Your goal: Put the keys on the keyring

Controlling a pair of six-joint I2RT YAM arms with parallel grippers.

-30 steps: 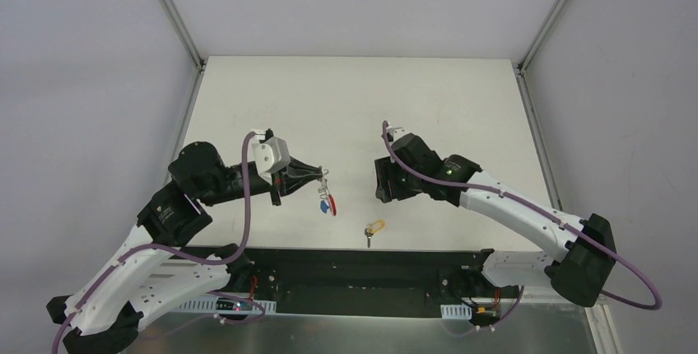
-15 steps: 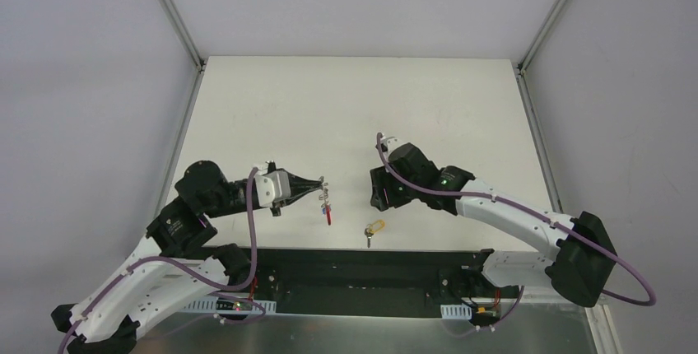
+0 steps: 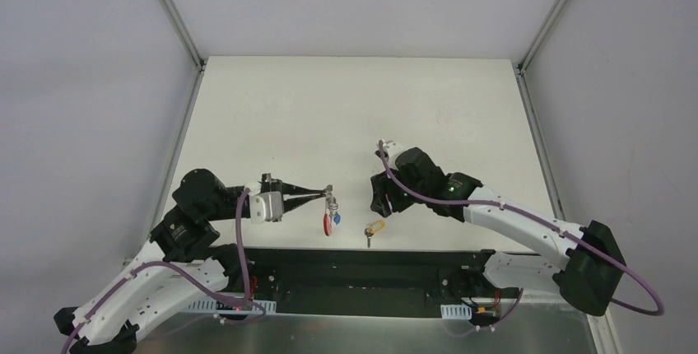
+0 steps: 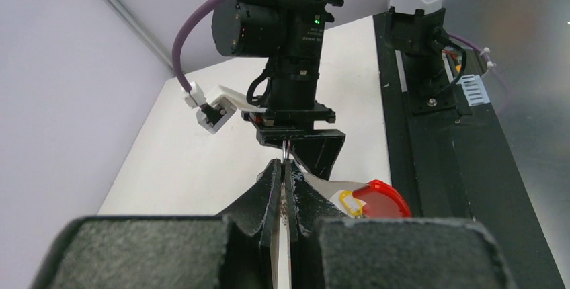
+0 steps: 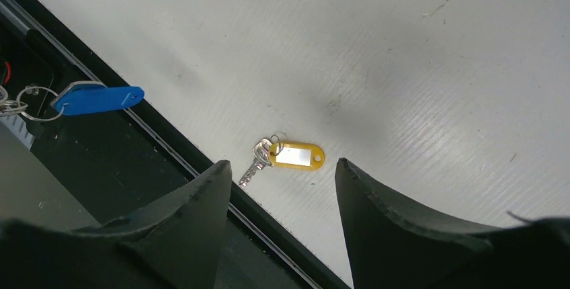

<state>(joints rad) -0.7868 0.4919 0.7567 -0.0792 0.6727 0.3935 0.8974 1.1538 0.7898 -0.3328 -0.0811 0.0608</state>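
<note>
The keys (image 3: 374, 229), one small silver key on a yellow oval tag, lie flat on the white table by its near edge. In the right wrist view the key (image 5: 254, 164) sits between my open right gripper's (image 5: 282, 162) fingertips, below them. My right gripper (image 3: 385, 204) hovers just beyond the key. My left gripper (image 3: 327, 193) is shut on the keyring's thin silver ring (image 4: 286, 150). The red strap (image 3: 327, 224) and blue tag (image 3: 335, 220) dangle under it, above the table. The red strap (image 4: 383, 198) and the yellow tag (image 4: 349, 201) show past the left fingers (image 4: 269, 188).
A black base rail (image 3: 370, 267) runs along the table's near edge, right beside the key. The white table (image 3: 354, 115) stretches back to grey walls and metal corner posts (image 3: 173, 12). The two grippers face each other a short gap apart.
My left gripper has swung down with the keyring, toward the near edge. My right gripper has moved toward the key and opened a little wider.
</note>
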